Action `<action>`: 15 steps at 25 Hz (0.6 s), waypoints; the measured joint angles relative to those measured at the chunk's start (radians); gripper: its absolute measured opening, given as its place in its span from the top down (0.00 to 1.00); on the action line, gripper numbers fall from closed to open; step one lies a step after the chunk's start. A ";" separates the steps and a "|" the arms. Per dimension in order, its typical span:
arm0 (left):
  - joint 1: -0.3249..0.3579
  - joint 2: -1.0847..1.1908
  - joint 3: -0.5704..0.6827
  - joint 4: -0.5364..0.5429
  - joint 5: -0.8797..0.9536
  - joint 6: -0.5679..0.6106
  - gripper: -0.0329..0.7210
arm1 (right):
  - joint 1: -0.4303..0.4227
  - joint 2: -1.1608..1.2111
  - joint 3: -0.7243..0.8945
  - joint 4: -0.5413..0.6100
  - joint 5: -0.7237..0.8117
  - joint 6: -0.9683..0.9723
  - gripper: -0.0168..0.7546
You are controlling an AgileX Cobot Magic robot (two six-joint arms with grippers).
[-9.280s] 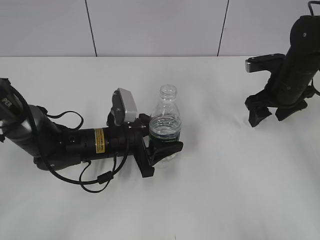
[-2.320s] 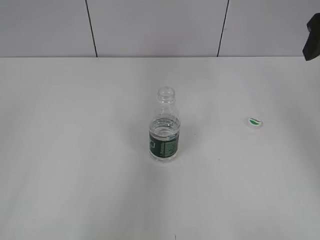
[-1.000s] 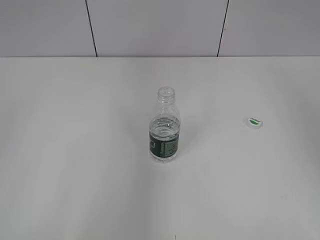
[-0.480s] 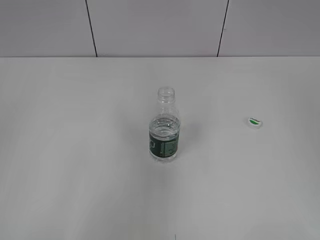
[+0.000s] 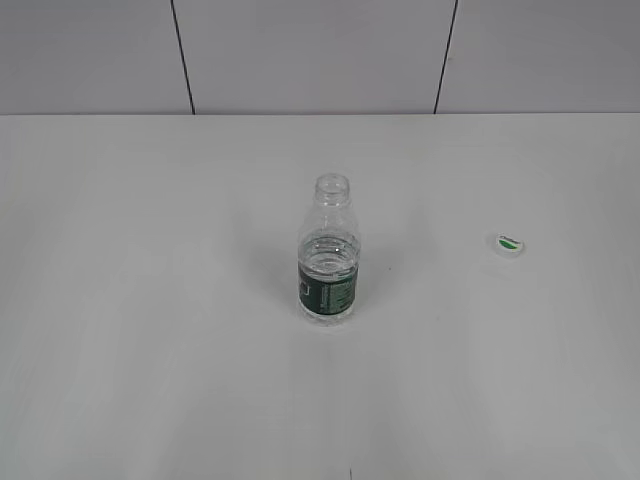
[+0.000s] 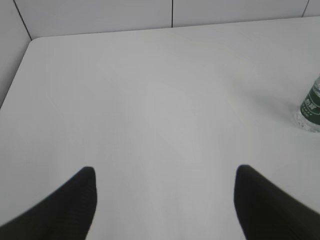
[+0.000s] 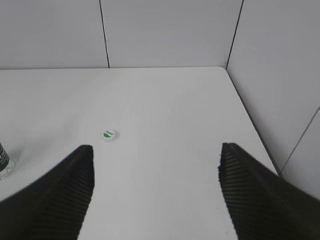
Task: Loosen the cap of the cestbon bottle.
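Two claws, both pulled back and spread wide when I checked, nothing in either. My left claw [image 6: 165,200] hung over bare white counter [image 5: 150,380] with the cestbon bottle [image 5: 328,252] at the right edge of its view. That bottle stood upright mid-counter, neck uncovered. The cap [image 5: 508,244] lay flat on the counter well off to the bottle's right, ahead of my right claw [image 7: 156,192].

Both arms withdrawn from ext. view. Bottle [image 5: 328,262] released by left gripper [image 6: 165,172]. Cap [image 5: 509,244] now seen on table [image 5: 150,300], right of bottle.
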 joint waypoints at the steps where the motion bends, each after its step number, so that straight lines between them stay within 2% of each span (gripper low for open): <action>1: 0.000 0.000 0.000 0.000 0.000 0.000 0.27 | 0.000 -0.030 0.014 0.000 0.003 0.000 0.21; 6: 0.000 0.000 0.000 0.000 0.000 0.000 0.27 | 0.000 -0.135 0.085 0.000 0.003 -0.007 0.21; 15: 0.000 0.000 0.000 0.000 0.000 0.000 0.27 | 0.000 -0.144 0.140 0.003 -0.043 -0.025 0.21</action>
